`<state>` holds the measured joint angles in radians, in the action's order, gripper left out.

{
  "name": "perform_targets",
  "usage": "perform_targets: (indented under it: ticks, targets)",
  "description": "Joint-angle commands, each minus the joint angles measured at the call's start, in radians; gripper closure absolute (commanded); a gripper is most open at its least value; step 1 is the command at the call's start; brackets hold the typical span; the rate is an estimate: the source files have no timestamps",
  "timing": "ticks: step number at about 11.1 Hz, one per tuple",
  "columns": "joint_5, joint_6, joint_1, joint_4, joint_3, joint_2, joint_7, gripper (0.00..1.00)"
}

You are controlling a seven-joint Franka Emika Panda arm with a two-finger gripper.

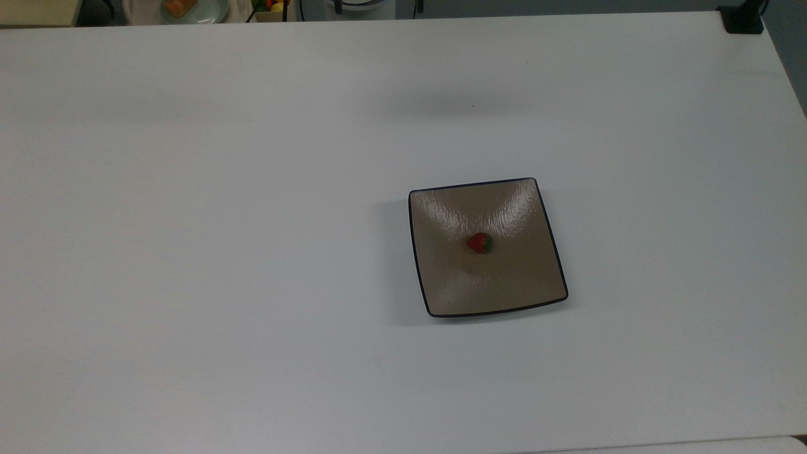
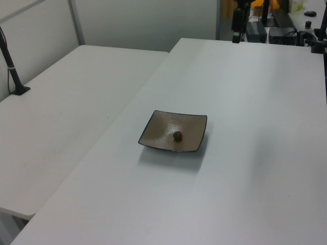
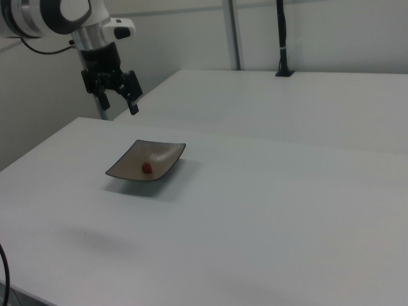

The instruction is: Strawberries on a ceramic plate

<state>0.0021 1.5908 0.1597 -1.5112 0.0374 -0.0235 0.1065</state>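
A tiny red strawberry (image 1: 479,243) with a green cap lies near the middle of the square brown ceramic plate (image 1: 504,277) on the white table. The left view has the strawberry (image 2: 177,136) on the plate (image 2: 158,130) too, and so does the right view, strawberry (image 3: 146,167) on plate (image 3: 162,153). My gripper (image 3: 118,107) hangs open and empty, high above the table and well behind the plate, at the right view's left. In the left view the gripper (image 2: 235,35) is seen edge-on at the far table edge.
A black clamp post (image 1: 744,19) stands at the top view's right far corner. A second white table (image 2: 61,102) with a black post (image 2: 13,66) adjoins on the left view's left. Dishes with food (image 1: 189,9) sit beyond the far edge.
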Motion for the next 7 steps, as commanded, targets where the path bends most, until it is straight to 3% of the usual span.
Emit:
perform_targets:
  ticks: [1, 7]
  targets:
    - [0.053, 0.023, 0.009, -0.150, -0.014, 0.098, 0.012, 0.00]
    - [0.081, 0.207, 0.000, -0.184, -0.014, 0.102, -0.014, 0.00]
